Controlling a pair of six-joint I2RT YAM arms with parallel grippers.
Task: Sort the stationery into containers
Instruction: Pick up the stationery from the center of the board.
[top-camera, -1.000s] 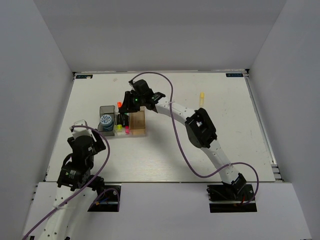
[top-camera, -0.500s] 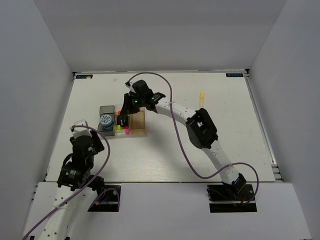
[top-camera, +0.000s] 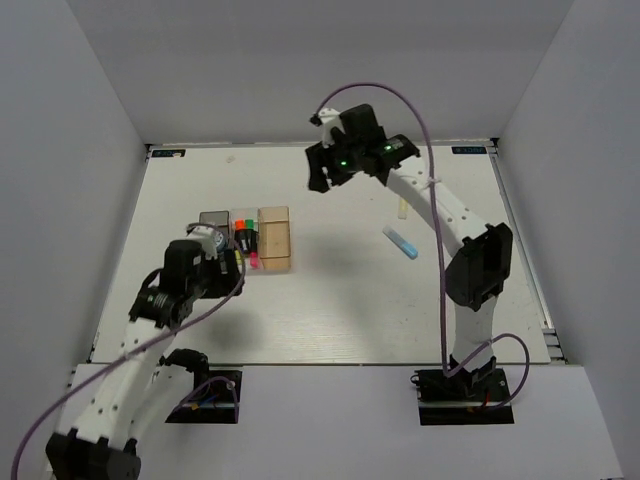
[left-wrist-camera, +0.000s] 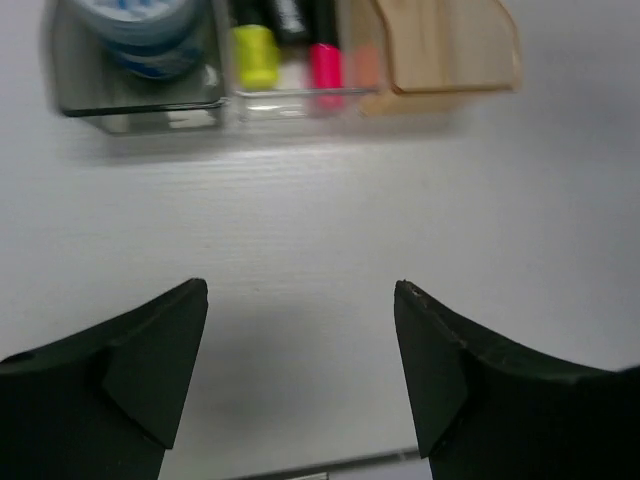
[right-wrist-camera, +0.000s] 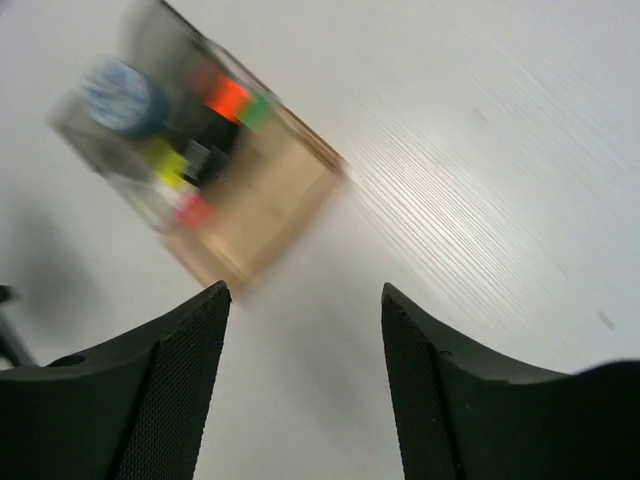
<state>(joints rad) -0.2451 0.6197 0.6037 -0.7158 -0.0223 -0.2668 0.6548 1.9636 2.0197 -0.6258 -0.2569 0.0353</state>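
Observation:
Three containers stand in a row: a dark grey box (left-wrist-camera: 130, 95) (top-camera: 212, 217) holding the blue-white roll (left-wrist-camera: 140, 25), a clear box (top-camera: 244, 238) (left-wrist-camera: 290, 95) and an amber box (top-camera: 275, 240) (left-wrist-camera: 440, 50). In the clear box stand black highlighters with yellow (left-wrist-camera: 255, 55), pink (left-wrist-camera: 325, 62) and orange (right-wrist-camera: 230, 97) ends. A light blue highlighter (top-camera: 402, 242) lies on the table at the right, with a pale yellow one (top-camera: 402, 208) just behind it. My left gripper (top-camera: 225, 258) (left-wrist-camera: 300, 290) is open and empty just in front of the boxes. High over the far table, my right gripper (top-camera: 322, 172) (right-wrist-camera: 305, 290) is also open and empty.
White walls enclose the white table (top-camera: 330, 310) on three sides. The right arm's forearm (top-camera: 440, 205) arches over the two loose highlighters. Purple cables loop along both arms.
The right gripper let go of the orange-ended highlighter in the clear box, opened, and swung up and to the right. The left arm reached forward to the boxes.

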